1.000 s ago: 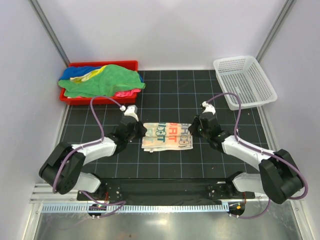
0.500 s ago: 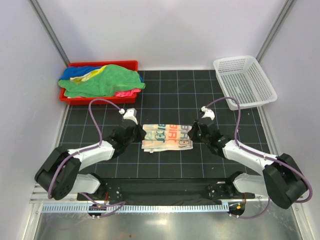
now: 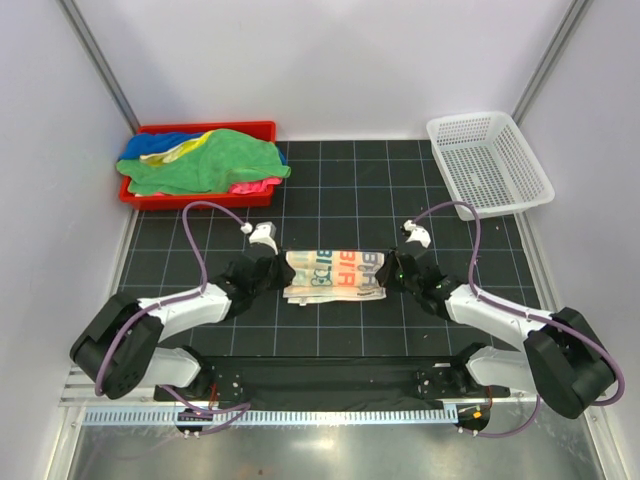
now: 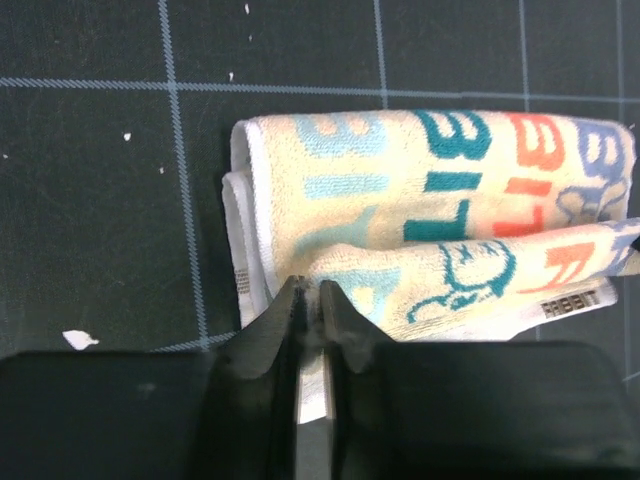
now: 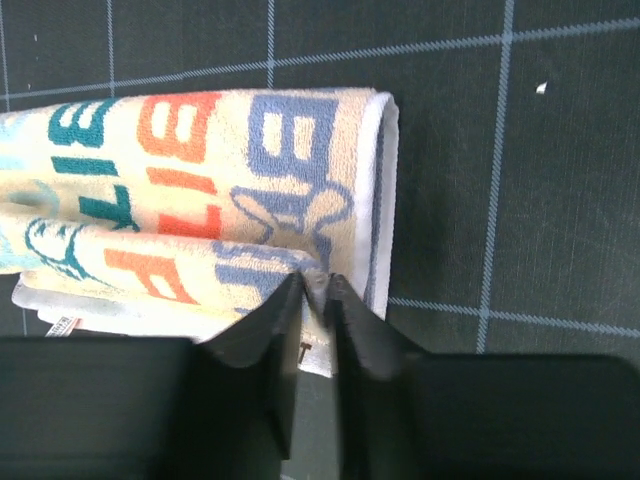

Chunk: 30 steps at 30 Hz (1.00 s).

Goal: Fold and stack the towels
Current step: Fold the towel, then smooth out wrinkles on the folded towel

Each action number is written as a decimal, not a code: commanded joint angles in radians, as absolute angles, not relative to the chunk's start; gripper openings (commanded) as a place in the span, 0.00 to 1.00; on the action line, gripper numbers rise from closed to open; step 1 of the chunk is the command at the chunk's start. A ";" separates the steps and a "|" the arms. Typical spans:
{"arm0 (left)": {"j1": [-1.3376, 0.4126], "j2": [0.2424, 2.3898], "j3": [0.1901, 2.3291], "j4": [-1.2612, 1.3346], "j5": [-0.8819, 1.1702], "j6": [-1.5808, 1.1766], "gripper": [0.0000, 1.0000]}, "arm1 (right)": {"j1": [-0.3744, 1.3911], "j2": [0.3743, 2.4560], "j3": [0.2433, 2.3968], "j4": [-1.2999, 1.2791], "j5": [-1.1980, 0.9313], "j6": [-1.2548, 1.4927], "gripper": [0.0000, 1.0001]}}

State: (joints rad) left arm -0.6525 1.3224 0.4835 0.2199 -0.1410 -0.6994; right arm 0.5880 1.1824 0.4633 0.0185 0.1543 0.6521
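A towel (image 3: 335,275) pinched at both ends
The left pincer (image 4: 310,300) and right pincer (image 5: 315,290) each clamp its near flap; it lies folded on the worktop (image 3: 330,190) between them.

The cream towel (image 4: 440,180) carries large teal, orange and blue block letters, a blue B (image 5: 290,140) among them; its small sewn tag (image 4: 577,303) reads "RABBIT".

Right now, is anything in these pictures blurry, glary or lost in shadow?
Top external view: soft, even light, only faint shadows, the lettered towel sharp, no harsh glare. Left wrist view: towel weave crisp, but the left gripper is a dark, nearly featureless mass close to the lens. Right wrist view: cloth equally crisp, the right gripper near-black with little detail.
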 commanded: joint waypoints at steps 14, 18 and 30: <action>-0.669 1.169 0.641 -0.156 -0.259 -0.706 0.45 | 0.607 0.997 0.558 -0.198 0.207 0.666 0.45; -0.706 1.210 0.712 -0.150 -0.218 -0.703 0.43 | 0.621 1.061 0.597 -0.190 0.209 0.673 0.44; -0.765 1.381 0.627 -0.046 -0.203 -0.769 0.34 | 0.669 1.200 0.500 -0.061 0.184 0.733 0.38</action>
